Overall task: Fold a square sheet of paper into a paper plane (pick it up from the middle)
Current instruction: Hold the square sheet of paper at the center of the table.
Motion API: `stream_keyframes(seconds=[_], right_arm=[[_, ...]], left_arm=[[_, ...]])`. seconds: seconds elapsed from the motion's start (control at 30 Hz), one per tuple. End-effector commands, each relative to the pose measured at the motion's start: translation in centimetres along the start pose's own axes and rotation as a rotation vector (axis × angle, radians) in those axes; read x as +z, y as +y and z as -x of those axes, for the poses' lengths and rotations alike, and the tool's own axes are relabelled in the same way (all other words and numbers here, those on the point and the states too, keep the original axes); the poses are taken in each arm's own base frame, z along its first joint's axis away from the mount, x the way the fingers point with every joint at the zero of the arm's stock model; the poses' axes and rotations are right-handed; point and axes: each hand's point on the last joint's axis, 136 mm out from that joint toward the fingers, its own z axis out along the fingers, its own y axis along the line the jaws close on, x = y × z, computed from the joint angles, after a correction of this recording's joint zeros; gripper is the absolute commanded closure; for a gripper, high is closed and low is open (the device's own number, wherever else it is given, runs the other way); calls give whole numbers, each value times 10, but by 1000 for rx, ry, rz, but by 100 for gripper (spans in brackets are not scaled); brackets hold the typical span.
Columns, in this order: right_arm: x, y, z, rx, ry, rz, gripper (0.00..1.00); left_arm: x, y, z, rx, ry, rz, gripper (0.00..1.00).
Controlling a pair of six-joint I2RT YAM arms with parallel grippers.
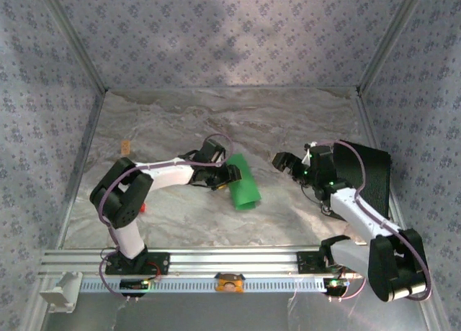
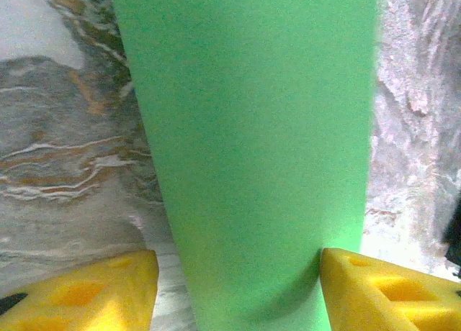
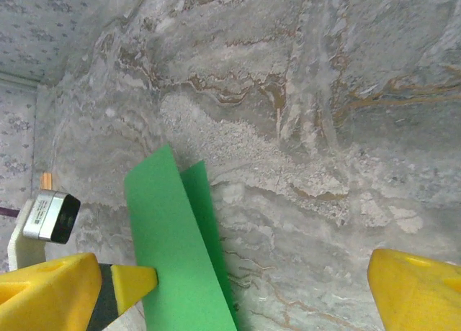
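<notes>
From the top camera, the green sheet lies near the middle of the marble-patterned table, bowed or folded over so that its outline is hard to read. The left gripper sits at the sheet's left edge, its fingers lost against the dark wrist, so their stance cannot be told from here. The right gripper hovers apart to the sheet's right, jaws spread. A small red thing peeks out beside the left arm's elbow, mostly hidden, and a small tan item near the left wall is too small to identify. In the left wrist view the sheet runs up the middle, cut off at top and bottom. The left gripper has its yellow fingers apart on either side: the one at the picture's right meets the paper's edge, and a strip of table shows beside the other, so nothing is pinched. In the right wrist view the right gripper stands wide, the green sheet and bare table between its fingers. The sheet at lower left shows two layers, its bottom cut off by the frame.
</notes>
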Motion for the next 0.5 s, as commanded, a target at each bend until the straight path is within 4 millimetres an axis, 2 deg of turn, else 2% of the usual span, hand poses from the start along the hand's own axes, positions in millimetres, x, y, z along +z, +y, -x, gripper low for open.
stream_keyframes(seconds=[0.0,0.33,0.47], right_arm=[[5,19,0,-30,45,48,3],[27,25,-24,-91,193,30,8],[33,21,-32,-91,236,9,9]], left_arm=[[-12,-2,4,31,-25,28,41],[-4,-1,-3,106,62,56,43],[-2,6,-14,128,152,102,45]])
